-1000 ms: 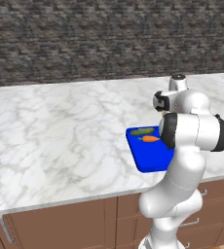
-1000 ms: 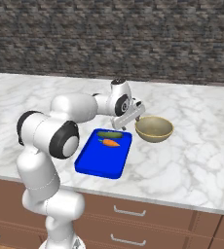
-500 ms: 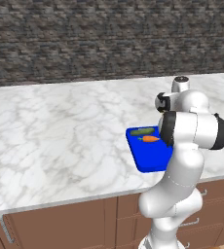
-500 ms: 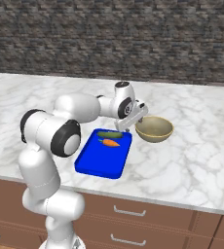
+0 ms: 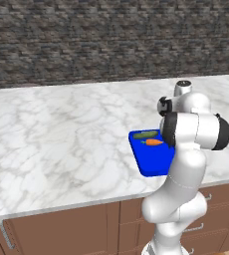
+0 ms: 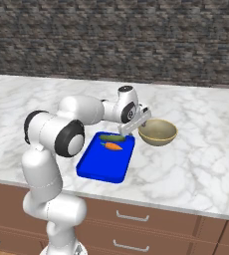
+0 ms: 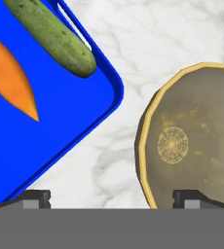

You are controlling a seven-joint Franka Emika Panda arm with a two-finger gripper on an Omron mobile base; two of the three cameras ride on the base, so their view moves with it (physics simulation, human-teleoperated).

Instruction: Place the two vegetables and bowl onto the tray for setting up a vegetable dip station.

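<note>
The carrot (image 6: 113, 146) and the cucumber (image 6: 111, 137) both lie on the blue tray (image 6: 97, 169), side by side toward its far end. The bowl (image 6: 158, 132) stands upright on the marble counter (image 6: 196, 164), just beside the tray's far right corner but apart from it. Placing the bowl is the remaining step.

The gripper (image 6: 135, 121) hovers between tray and bowl with its jaws spread wide and nothing between them. In the hand view, one fingertip sits over the tray's edge and the other over the near part of the bowl's rim (image 7: 144, 160).

To execute the grasp well:

1. Shift the gripper toward the bowl until the rim wall lies between the two fingers (one inside the hollow, one outside).
2. Descend until the pads bracket the rim, then close firmly; the wall is thin and curved, so a shallow pinch will likely slip.
3. Lift clear of the tray's raised rim before moving across.
4. Set the bowl on the bare near half of the tray, away from the vegetables.
</note>
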